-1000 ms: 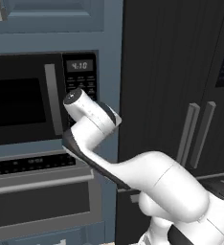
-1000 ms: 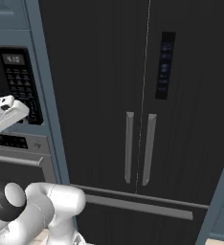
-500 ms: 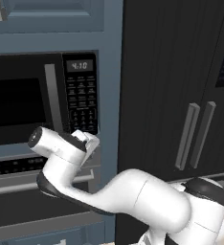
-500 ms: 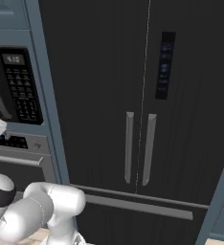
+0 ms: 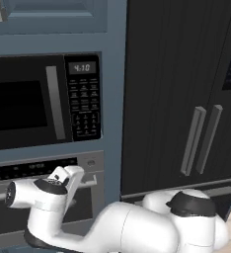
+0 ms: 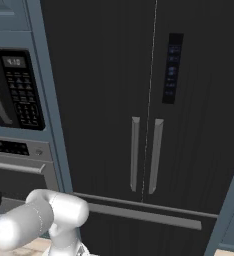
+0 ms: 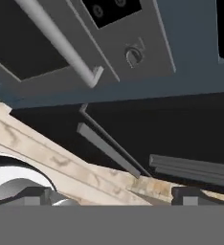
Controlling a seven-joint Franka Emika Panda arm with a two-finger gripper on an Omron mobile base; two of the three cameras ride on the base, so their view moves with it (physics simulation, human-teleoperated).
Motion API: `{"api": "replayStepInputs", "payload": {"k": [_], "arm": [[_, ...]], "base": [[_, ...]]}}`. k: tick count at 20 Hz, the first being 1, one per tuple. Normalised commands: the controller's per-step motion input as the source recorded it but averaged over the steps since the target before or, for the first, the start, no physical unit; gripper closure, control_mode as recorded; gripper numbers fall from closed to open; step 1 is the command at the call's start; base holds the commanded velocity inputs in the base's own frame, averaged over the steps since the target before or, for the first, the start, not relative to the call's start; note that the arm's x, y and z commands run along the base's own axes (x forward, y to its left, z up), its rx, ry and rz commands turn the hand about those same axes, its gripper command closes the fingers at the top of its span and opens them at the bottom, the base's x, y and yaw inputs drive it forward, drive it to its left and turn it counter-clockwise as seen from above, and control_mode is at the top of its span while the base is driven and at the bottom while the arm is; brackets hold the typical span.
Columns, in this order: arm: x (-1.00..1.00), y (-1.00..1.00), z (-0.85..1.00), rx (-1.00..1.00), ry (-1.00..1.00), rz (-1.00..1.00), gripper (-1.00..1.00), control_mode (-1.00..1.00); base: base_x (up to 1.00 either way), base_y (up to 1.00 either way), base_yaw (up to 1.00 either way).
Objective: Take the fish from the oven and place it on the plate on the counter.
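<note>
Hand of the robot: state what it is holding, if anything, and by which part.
Nothing is held. In the hand view the hand has only open space between its fingertips, facing the shut oven and its bar handle.

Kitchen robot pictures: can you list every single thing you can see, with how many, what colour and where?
oven: one, steel with black control strip, door shut, below the microwave
oven handle: one, long grey bar, across the oven door
microwave: one, black with keypad, above the oven
fridge: one, black, three grey handles, right of the oven
cabinets: blue-grey, around the microwave and oven
floor: beige wood planks, near the robot's base
gripper: one, white, by the oven's handle end
</note>
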Motion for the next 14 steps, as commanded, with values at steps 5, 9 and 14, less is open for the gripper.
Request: {"api": "replayStepInputs", "payload": {"k": [5,9,14], "arm": [[-0.03,0.30,-0.34,-0.13,-0.09,0.23,-1.00,-1.00],[0.16,0.07,-0.45,-0.08,-0.09,0.34,-1.00,-1.00],[0.36,0.00,-0.36,-0.01,-0.08,0.35,-1.00,-1.00]], "base": [[0.00,0.00,0.00],[0.00,0.00,0.00],[0.00,0.00,0.00]]}}
